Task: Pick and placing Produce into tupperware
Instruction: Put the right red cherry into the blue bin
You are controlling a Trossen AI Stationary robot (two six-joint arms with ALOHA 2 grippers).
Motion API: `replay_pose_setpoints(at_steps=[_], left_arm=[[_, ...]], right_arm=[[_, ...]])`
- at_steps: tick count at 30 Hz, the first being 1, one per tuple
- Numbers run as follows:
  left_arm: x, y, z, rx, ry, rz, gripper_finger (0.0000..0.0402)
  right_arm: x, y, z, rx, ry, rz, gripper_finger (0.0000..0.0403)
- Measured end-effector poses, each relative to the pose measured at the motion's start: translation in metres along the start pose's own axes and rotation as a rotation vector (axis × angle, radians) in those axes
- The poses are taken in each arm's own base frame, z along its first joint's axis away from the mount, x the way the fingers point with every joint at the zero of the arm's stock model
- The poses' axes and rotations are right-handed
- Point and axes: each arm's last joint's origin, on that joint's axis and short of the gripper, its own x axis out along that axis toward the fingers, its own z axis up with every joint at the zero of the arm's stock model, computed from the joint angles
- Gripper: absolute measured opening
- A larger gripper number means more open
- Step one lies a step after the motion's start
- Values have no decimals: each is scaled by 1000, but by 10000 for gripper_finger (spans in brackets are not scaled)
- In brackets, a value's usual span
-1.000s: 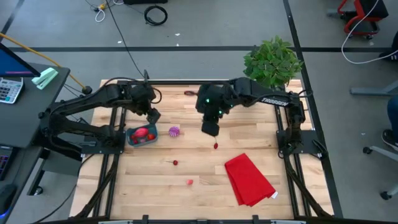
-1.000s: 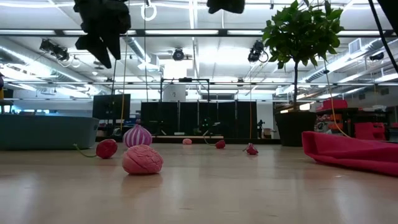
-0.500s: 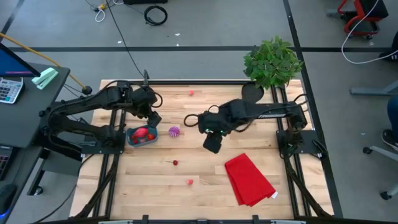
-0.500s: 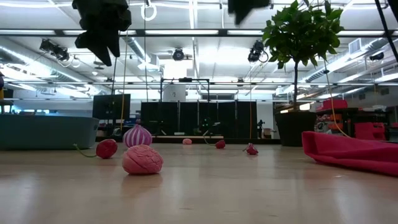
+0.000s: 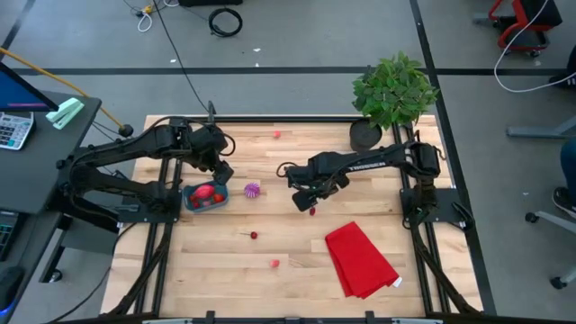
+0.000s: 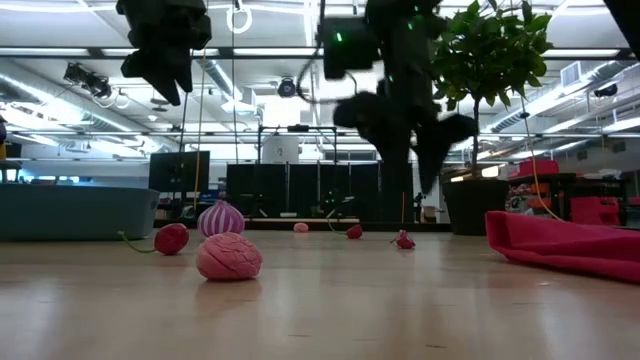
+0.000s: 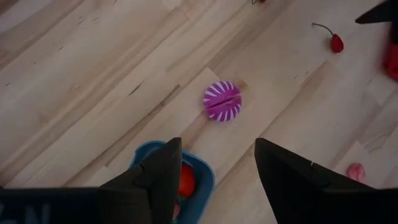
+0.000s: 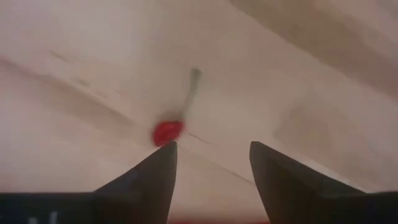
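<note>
— High view first: why was the right gripper (image 5: 304, 202) so low over the middle of the table?

— It sat just above a small red stemmed cherry (image 5: 312, 211), apparently lined up to pick it. In the right wrist view the cherry (image 8: 166, 131) lay on bare wood just ahead of the fingers (image 8: 142, 180), off toward one of them rather than centred. The jaws were spread, nothing between them, nothing touched.

— And the left gripper (image 5: 222, 166)?

— Hovering above the tupperware (image 5: 189, 203), where red produce already lay. Its jaws stood apart and empty too. The purple-and-white piece (image 7: 222, 101) rested on the wood just beside the container. Two more red pieces (image 5: 254, 236) lay farther out.
</note>
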Motion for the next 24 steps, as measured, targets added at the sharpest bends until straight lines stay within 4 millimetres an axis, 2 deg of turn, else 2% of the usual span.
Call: replay_pose_setpoints(at_steps=[4, 11, 15, 24], left_arm=[[0, 0, 0, 8, -2, -1, 209], [0, -1, 2, 9, -21, -12, 212], [0, -1, 2, 5, -21, -12, 212], [0, -1, 2, -3, -21, -12, 209]], right_arm=[[14, -3, -1, 21, 0, 7, 201], [24, 11, 7, -21, -133, 173, 196], [28, 10, 9, 1, -206, 151, 196], [39, 6, -2, 27, -160, 121, 196]])
